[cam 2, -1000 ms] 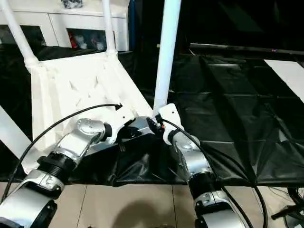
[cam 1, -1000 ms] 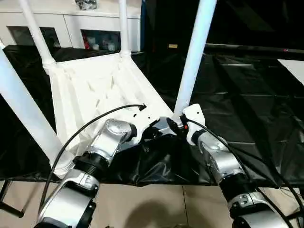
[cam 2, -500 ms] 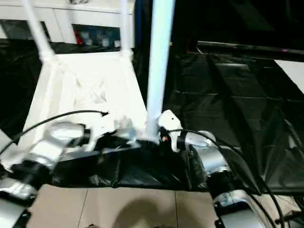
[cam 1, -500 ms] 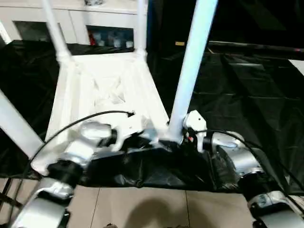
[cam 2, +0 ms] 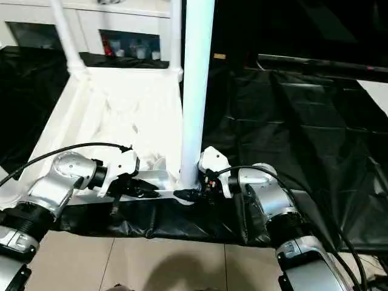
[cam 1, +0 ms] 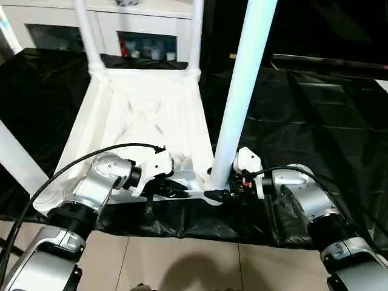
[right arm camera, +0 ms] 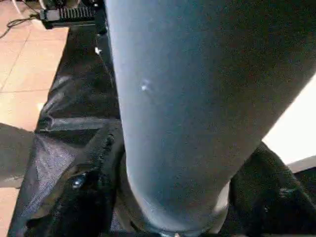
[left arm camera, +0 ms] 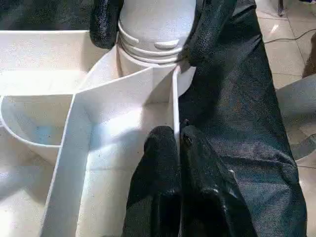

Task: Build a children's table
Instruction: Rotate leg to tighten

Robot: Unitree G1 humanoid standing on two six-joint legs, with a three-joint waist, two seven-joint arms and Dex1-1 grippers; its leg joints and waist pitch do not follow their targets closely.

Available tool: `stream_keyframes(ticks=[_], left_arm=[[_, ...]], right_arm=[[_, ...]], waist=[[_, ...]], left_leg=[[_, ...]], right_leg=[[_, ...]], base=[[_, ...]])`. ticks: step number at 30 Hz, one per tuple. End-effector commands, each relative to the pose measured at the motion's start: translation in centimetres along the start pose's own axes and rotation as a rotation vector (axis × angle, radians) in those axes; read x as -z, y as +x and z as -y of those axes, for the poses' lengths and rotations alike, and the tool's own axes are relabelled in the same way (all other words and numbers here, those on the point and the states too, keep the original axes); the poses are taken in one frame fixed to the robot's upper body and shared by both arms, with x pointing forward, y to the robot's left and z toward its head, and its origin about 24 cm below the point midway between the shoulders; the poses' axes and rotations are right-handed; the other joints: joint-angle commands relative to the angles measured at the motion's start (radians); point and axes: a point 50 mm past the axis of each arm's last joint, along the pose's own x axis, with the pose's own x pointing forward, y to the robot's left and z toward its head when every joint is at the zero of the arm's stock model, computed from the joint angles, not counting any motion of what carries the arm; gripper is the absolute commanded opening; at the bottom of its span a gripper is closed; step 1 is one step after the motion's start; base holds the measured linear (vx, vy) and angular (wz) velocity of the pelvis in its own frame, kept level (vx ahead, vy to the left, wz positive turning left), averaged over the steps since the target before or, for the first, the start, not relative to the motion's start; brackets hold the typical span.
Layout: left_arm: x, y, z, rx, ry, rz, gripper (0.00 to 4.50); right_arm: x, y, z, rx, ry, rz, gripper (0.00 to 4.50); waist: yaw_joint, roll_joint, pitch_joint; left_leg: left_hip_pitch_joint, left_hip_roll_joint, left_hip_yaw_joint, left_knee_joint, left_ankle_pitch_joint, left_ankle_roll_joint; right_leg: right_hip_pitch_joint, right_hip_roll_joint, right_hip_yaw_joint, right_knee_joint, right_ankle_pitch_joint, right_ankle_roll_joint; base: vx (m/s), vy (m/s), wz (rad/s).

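Note:
The children's table [cam 1: 145, 115] lies upside down on the black-draped table, all white, its legs pointing up. My left gripper [cam 1: 176, 193] is shut on the thin front rim of the ribbed top, pinching the wall [left arm camera: 175, 98] just beside the near right corner socket. My right gripper [cam 1: 218, 194] comes in from the right at the base of the near right leg [cam 1: 242, 91]. Its black fingers [left arm camera: 210, 24] press against both sides of the leg's collar. The leg [right arm camera: 197, 98] rises close in front of the right wrist camera.
A white cabinet [cam 1: 151, 24] stands behind. The black cloth [cam 1: 315, 103] spreads to the right, and its front edge drops to tiled floor [cam 1: 182, 260]. Other legs stand at the far corners [cam 1: 88, 30] [cam 1: 195, 36] and near left [cam 1: 18, 160].
The camera has shifted. My right forearm has swung out to the right, with its gripper staying at the leg's base. The left gripper keeps its pinch on the rim.

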Motion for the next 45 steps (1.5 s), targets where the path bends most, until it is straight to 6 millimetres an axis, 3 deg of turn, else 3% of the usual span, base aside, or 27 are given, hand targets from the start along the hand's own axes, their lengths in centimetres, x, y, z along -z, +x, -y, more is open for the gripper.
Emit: stream_keyframes(ticks=[1,6,11,12,14,16,20,23,25,28,29,30,33,34,36,39,45], left_arm=[[-0.7,0.7,0.1,0.071,0.028,0.017,0.0],[-0.6,0.6,0.0,0.068,0.031,0.001,0.0],[-0.5,1.5,-1.4,-0.138,-0.019,-0.03,0.0],[-0.7,1.9,-1.6,-0.175,-0.02,-0.028,0.0],[-1.3,2.8,-1.9,-0.242,-0.036,-0.017,0.0],[-2.1,3.8,-2.1,-0.293,-0.052,0.014,0.0],[-4.1,6.6,-1.9,-0.392,-0.074,0.06,0.0],[-4.5,7.3,-2.0,-0.429,-0.059,0.053,0.0],[-4.2,7.2,-2.0,-0.429,-0.056,0.055,0.0],[-3.8,6.7,-2.0,-0.416,-0.046,0.059,0.0],[-3.7,6.5,-2.0,-0.413,-0.044,0.06,0.0],[-3.5,6.2,-1.9,-0.388,-0.035,0.071,0.0],[-3.1,5.7,-1.5,-0.34,-0.028,0.086,0.0],[-2.8,5.2,-1.2,-0.297,-0.029,0.096,0.0],[-2.7,4.9,-0.9,-0.257,-0.012,0.103,0.0],[-2.1,4.1,-0.5,-0.176,0.009,0.095,0.0],[-1.2,2.6,0.0,-0.031,0.03,0.05,0.0]], right_arm=[[-0.6,0.3,0.1,-0.024,-0.02,0.018,2.76],[-0.5,0.4,-0.1,-0.031,-0.02,0.024,2.67],[0.0,0.8,-0.1,0.15,0.043,0.067,2.65],[0.1,1.1,0.0,0.208,0.05,0.076,2.65],[0.4,1.5,0.3,0.361,0.096,0.089,2.65],[0.6,2.0,0.3,0.464,0.156,0.117,2.64],[0.7,3.6,0.5,0.681,0.263,0.125,2.64],[0.0,4.4,0.6,0.734,0.265,0.133,2.64],[-0.8,4.5,0.7,0.749,0.252,0.178,3.34],[-0.7,3.9,0.8,0.72,0.276,0.203,3.4],[-0.6,3.8,0.8,0.712,0.276,0.206,3.61],[-0.5,3.2,0.8,0.675,0.264,0.212,3.61],[-0.4,2.3,0.7,0.61,0.223,0.199,3.81],[-0.4,1.6,0.7,0.558,0.198,0.186,3.81],[-0.4,1.2,0.8,0.523,0.175,0.177,3.81],[-0.4,0.4,0.7,0.404,0.129,0.146,3.81],[-0.5,-0.5,0.6,0.177,0.068,0.081,3.65]], waist=[[0.0,0.005,-0.062],[0.0,0.007,-0.063],[0.001,0.004,-0.056],[-0.003,0.001,-0.056],[-0.006,0.001,-0.053],[-0.011,0.004,-0.055],[-0.023,0.007,-0.056],[-0.028,0.007,-0.06],[-0.026,0.007,-0.061],[-0.028,0.008,-0.059],[-0.026,0.009,-0.06],[-0.029,0.003,-0.059],[-0.025,0.007,-0.059],[-0.025,0.003,-0.059],[-0.025,0.007,-0.058],[-0.025,0.004,-0.058],[-0.02,0.002,-0.06]], left_leg=[[0.011,0.072,-0.027,-0.071,-0.139,0.054],[0.013,0.072,-0.027,-0.071,-0.143,0.049],[0.022,0.072,-0.028,-0.075,-0.191,0.031],[0.021,0.07,-0.031,-0.076,-0.209,0.013],[0.022,0.07,-0.033,-0.078,-0.226,0.0],[0.017,0.067,-0.038,-0.08,-0.228,0.0],[0.016,0.069,-0.037,-0.082,-0.217,-0.011],[0.01,0.061,-0.034,-0.076,-0.195,0.013],[0.007,0.059,-0.034,-0.075,-0.18,0.033],[0.007,0.061,-0.034,-0.076,-0.182,0.046],[0.007,0.061,-0.034,-0.076,-0.182,0.047],[0.008,0.062,-0.033,-0.077,-0.187,0.051],[0.005,0.062,-0.032,-0.074,-0.179,0.063],[0.005,0.063,-0.032,-0.074,-0.174,0.064],[0.007,0.064,-0.032,-0.074,-0.175,0.065],[0.008,0.065,-0.032,-0.074,-0.18,0.069],[0.006,0.068,-0.03,-0.073,-0.148,0.079]], right_leg=[[0.052,-0.098,0.061,-0.065,-0.165,-0.242],[0.051,-0.096,0.061,-0.065,-0.158,-0.245],[0.043,-0.099,0.064,-0.078,-0.234,-0.231],[0.046,-0.102,0.064,-0.085,-0.304,-0.209],[0.041,-0.103,0.064,-0.093,-0.363,-0.185],[0.045,-0.102,0.062,-0.094,-0.391,-0.163],[0.042,-0.099,0.063,-0.091,-0.332,-0.18],[0.047,-0.097,0.064,-0.091,-0.299,-0.179],[0.05,-0.097,0.063,-0.091,-0.285,-0.174],[0.05,-0.095,0.062,-0.09,-0.271,-0.179],[0.05,-0.096,0.063,-0.09,-0.271,-0.179],[0.048,-0.095,0.061,-0.092,-0.281,-0.179],[0.049,-0.097,0.063,-0.09,-0.274,-0.179],[0.051,-0.098,0.061,-0.09,-0.281,-0.18],[0.048,-0.098,0.062,-0.09,-0.284,-0.182],[0.047,-0.098,0.062,-0.09,-0.291,-0.186],[0.051,-0.097,0.063,-0.077,-0.222,-0.213]], base=[[0.0,0.0,0.0],[0.0,0.0,0.0],[0.0,0.0,0.0],[0.0,0.0,0.0],[0.0,0.0,0.0],[0.0,0.0,0.0],[0.0,0.0,0.0],[0.0,0.0,0.0],[0.0,0.0,0.0],[0.0,0.0,0.0],[0.0,0.0,0.0],[0.0,0.0,0.0],[0.0,0.0,0.0],[0.0,0.0,0.0],[0.0,0.0,0.0],[0.0,0.0,0.0],[0.0,0.0,0.0]])
